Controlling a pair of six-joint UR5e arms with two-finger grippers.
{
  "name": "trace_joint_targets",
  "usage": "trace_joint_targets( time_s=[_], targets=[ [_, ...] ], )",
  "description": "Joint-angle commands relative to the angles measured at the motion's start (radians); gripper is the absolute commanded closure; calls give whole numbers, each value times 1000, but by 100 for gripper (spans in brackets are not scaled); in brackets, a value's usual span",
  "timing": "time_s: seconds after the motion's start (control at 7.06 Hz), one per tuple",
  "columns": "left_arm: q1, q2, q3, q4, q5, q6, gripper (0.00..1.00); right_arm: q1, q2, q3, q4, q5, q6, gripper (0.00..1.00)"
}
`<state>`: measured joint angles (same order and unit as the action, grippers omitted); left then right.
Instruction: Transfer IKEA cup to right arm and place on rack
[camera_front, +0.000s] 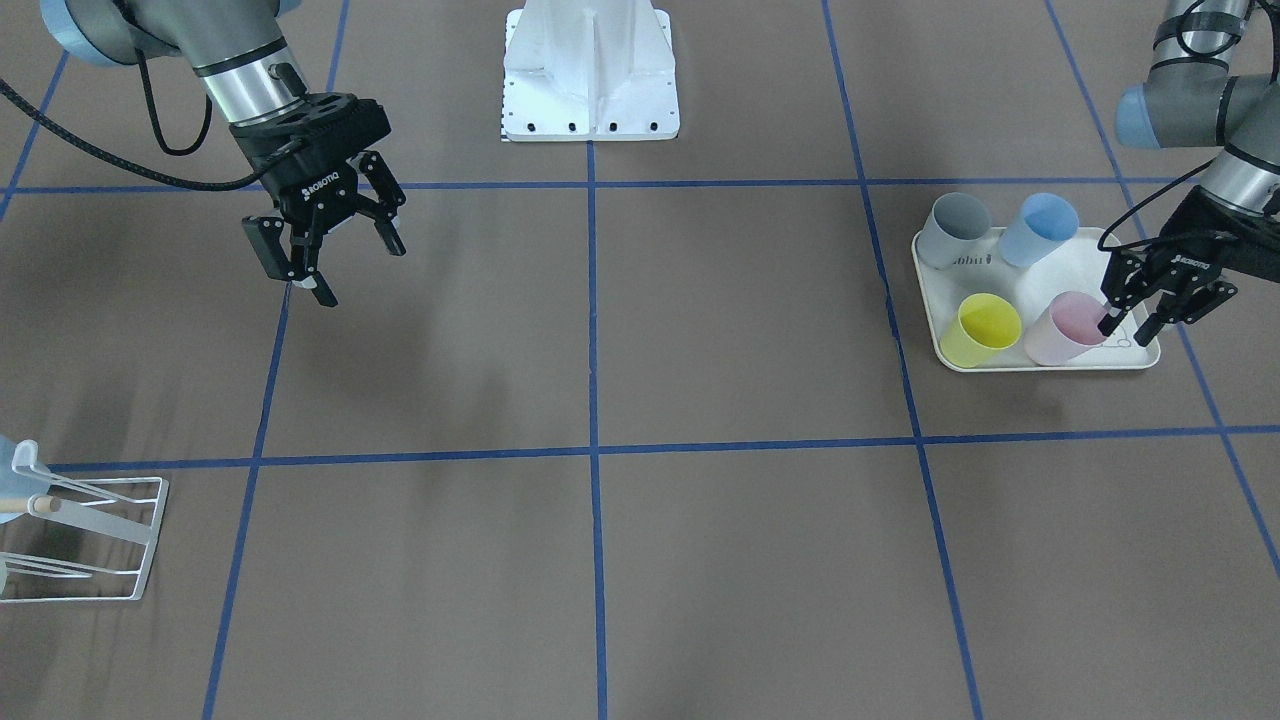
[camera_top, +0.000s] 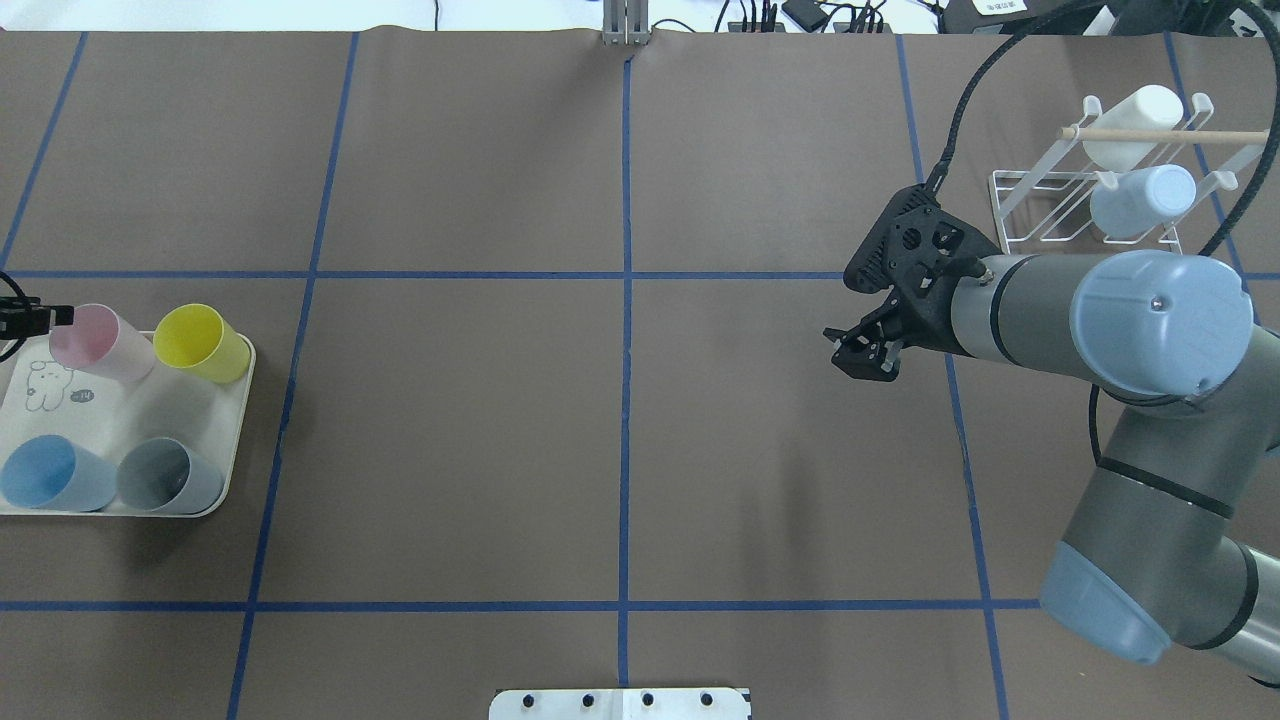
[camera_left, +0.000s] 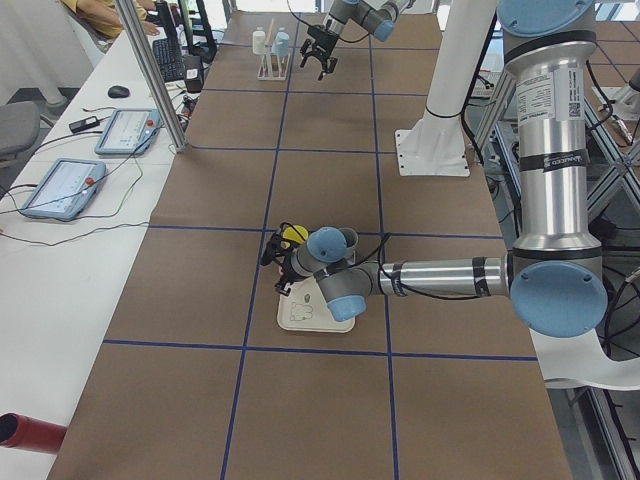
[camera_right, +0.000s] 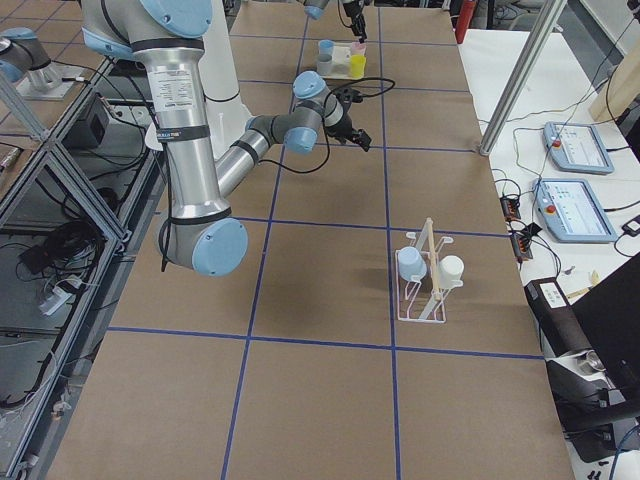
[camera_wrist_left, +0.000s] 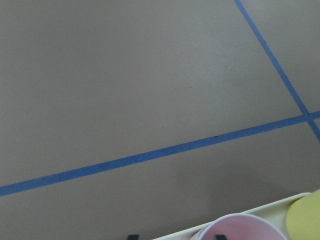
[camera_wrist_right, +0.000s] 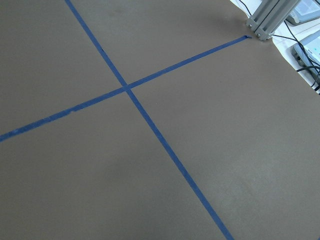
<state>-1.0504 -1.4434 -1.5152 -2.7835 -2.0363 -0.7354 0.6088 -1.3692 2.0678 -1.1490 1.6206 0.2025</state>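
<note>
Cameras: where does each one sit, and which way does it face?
Front-facing: across the table, looking down toward the base; right gripper view-left, left gripper at the tray.
Overhead: behind the robot, looking forward and down; right arm and rack view-right.
Exterior left: table's end, left arm nearest.
Exterior right: opposite end, right arm nearest.
Left wrist: looks down at pink cup; its gripper barely shows.
Right wrist: table, tape, a metal post, cables and boxes, no body.
Front-facing and overhead share tray, rack, right gripper.

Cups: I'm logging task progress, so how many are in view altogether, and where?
6. Four sit on the tray: pink cup, yellow cup, blue cup, grey cup. Two are on the rack: white cup, pale blue cup. None appears hidden.
</note>
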Motion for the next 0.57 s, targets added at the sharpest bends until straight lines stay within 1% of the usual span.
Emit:
trace_joint_targets(
  time_s=[0.0,0.28,0.42],
  targets=[
    [9,0,1,-8,-1,-2,54,0,-1,0,0,-1,0,0],
    [30,1,3,-16,-1,-2,54,0,-1,-2,0,-2,0,0],
    [38,3,4,-25,-1,-4,58,0,-1,-2,0,-2,0,0]
  ],
)
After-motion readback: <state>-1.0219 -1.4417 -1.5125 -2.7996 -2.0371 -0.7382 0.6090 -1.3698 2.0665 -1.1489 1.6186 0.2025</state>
